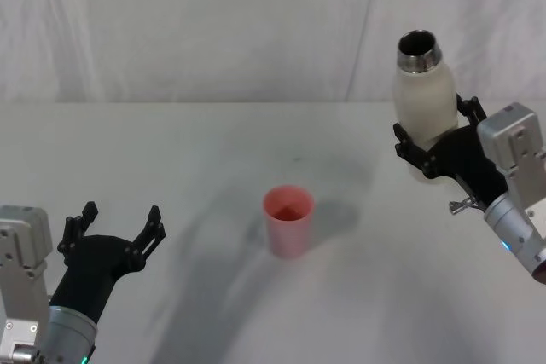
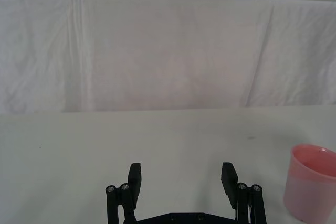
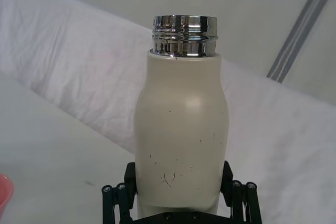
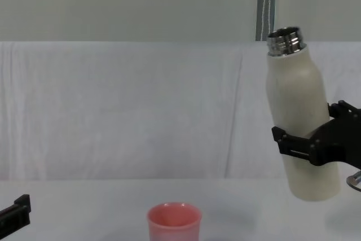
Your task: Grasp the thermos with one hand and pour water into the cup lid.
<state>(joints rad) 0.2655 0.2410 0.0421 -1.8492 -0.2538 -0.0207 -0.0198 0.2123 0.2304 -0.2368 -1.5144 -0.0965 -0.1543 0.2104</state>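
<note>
Currently the right gripper (image 1: pixel 431 147) is clamped around the lower body of the thermos (image 1: pixel 424 100), holding it off the table (image 1: pixel 213 168), up and to the right of the cup lid (image 1: pixel 288 220) and well apart from it. Chest view confirms the bottle's base is clear of the surface.

Handling, as a judgement: the thermos is rigid with a smooth cream coat, likely slippery under hard fingers. Weight depends on the fill, which cannot be seen. The current hold sits below the middle of the body; that leaves the neck free for pouring, but a full bottle would be top-heavy above the grip when tipped.

Orientation: long axis near vertical, leaning slightly so the open silver neck (image 4: pixel 285 40) tips toward the cup lid's side. Mouth points up. No water is visible leaving it.

Cup lid stands upright on the table, rim up, pink, looks light and easy to knock or push. Its inside appears dry, though this is hard to tell.

Left gripper (image 1: pixel 115 229) hovers low over the table to the left of the cup lid, fingers spread, holding nothing. Idle.

Pour not yet begun; the neck needs to come above the cup lid first.
</note>
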